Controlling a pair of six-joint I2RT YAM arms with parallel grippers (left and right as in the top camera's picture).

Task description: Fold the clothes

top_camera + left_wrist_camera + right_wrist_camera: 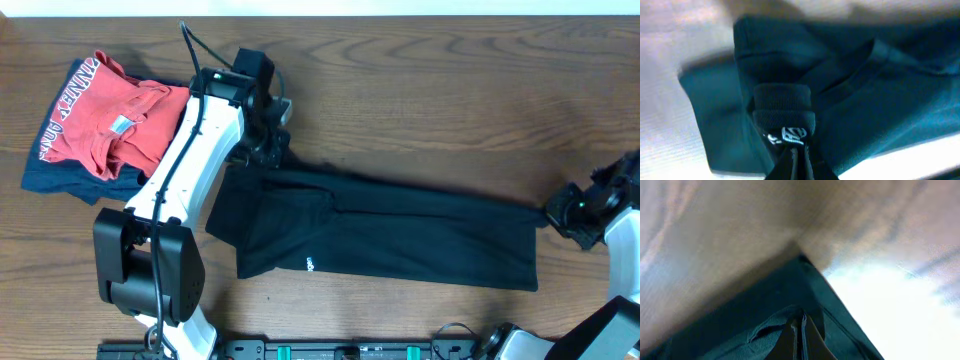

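The black T-shirt [400, 235] is laid across the middle of the table [420, 80] as a long, partly folded band. Its upper left end is pinched by the left gripper [268, 150]; in the left wrist view the cloth is seen bunched and clamped between jaws drawn tight together. The far right corner is held by the right gripper [556, 212], whose jaws are likewise seen pressed together on a fold of cloth in the right wrist view. A red shirt [110, 120] lying on a navy garment [45, 180] is set aside at the left. The fabric is judged light, soft and limp. It will sag and crease unless kept taut, so corners and hems are best taken, where doubled cloth gives a firmer pinch.
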